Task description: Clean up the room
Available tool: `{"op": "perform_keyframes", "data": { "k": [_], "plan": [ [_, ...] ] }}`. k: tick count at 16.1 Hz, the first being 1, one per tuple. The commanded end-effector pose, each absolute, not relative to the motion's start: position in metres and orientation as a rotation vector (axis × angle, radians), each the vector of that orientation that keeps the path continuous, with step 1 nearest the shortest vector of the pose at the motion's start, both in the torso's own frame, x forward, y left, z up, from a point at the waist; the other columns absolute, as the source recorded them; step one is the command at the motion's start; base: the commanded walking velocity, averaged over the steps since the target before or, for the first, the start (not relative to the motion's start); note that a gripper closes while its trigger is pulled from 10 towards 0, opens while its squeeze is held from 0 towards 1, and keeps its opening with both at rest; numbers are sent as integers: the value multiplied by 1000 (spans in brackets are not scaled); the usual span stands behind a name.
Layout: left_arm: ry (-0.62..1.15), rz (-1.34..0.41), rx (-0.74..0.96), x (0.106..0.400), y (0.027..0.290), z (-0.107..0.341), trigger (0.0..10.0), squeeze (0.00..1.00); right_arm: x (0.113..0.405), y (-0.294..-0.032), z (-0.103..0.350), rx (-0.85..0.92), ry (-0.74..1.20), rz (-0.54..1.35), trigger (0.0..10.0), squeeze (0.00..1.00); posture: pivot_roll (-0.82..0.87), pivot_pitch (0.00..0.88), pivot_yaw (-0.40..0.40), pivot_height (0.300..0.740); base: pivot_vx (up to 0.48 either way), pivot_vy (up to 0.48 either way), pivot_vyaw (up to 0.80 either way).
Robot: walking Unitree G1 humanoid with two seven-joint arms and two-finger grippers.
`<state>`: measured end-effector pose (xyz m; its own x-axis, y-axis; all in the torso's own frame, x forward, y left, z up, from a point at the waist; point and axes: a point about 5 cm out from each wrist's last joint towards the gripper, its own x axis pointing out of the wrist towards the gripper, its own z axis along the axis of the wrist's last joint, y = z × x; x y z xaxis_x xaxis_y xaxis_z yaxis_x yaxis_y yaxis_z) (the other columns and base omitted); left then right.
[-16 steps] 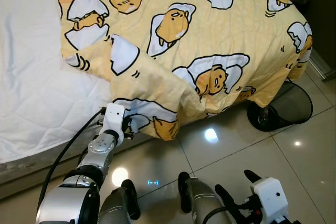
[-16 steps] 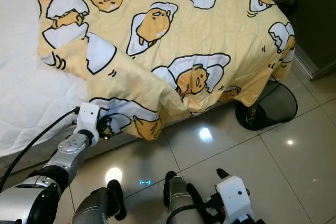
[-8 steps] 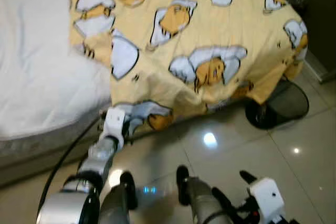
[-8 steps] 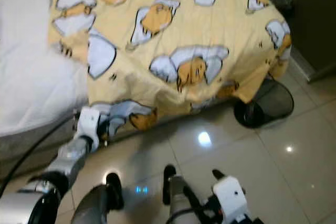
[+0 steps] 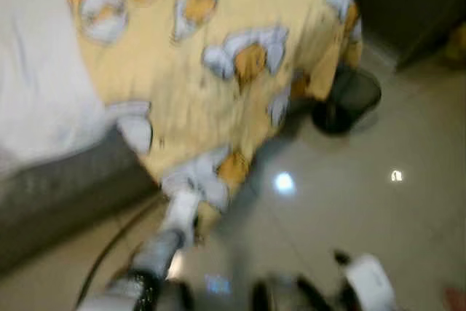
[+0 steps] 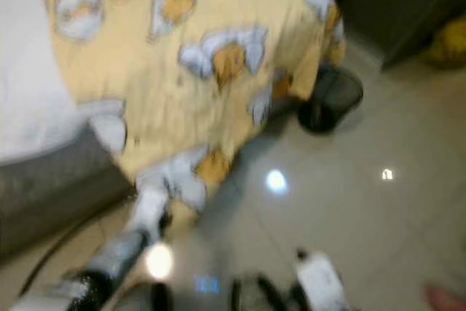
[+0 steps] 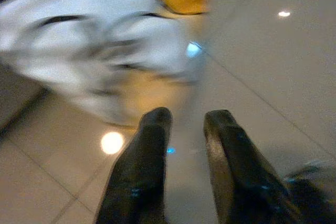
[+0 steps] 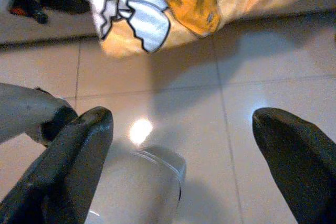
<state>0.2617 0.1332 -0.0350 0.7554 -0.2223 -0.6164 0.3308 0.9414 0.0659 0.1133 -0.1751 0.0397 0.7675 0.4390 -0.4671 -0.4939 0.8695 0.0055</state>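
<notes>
A yellow blanket (image 5: 218,71) printed with egg cartoons covers the bed and hangs over its edge; the head views are blurred. My left gripper (image 5: 182,205) is low beside the hanging corner (image 5: 200,176). In the left wrist view its fingers (image 7: 152,145) stand a little apart with nothing between them, and the blanket corner (image 7: 100,51) lies just beyond the left gripper (image 7: 186,119). My right gripper (image 8: 184,124) hangs wide open over the tiled floor, low at my right side (image 5: 360,282).
A bare white mattress (image 5: 36,92) lies to the left on a grey bed base (image 5: 58,194). A round black mesh waste bin sits on the floor by the bed's corner. Dark furniture (image 5: 408,5) rises at the back right. Shiny tiles (image 5: 378,202) stretch to the right.
The whole picture has swung and blurred, so the camera has moved. My left gripper stays at the blanket's hanging corner; my right gripper stays low and open.
</notes>
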Motion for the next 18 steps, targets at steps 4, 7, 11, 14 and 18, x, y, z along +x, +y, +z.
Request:
{"op": "perform_keyframes", "data": {
  "k": [4, 7, 11, 14, 18],
  "plan": [
    [483, -118, 230, 277, 157, -17, 10000, 1000, 139, -178, 48, -150, 385, 481, 10000, 180, -352, 188, -40, 740, 0, 0, 0],
    [152, 32, 134, 306, 175, 33, 10000, 1000, 183, -183, 53, -145, 261, 319, 10000, 173, -280, 91, -7, 740, 0, 0, 0],
    [-83, 234, -23, 317, 188, 87, 10000, 1000, 252, -165, 81, -38, 53, 176, 10000, 122, -201, 0, 73, 740, 0, 0, 0],
    [-144, 241, 25, 283, 197, 93, 10000, 1000, 268, -168, 97, -1, -38, 107, 10000, 169, -192, 0, 76, 740, 0, 0, 719],
    [-65, 111, 133, 281, 179, 84, 10000, 784, 279, -178, 94, 2, -42, 68, 10000, 188, -179, 0, 90, 740, 0, 0, 703]
  ]
}}
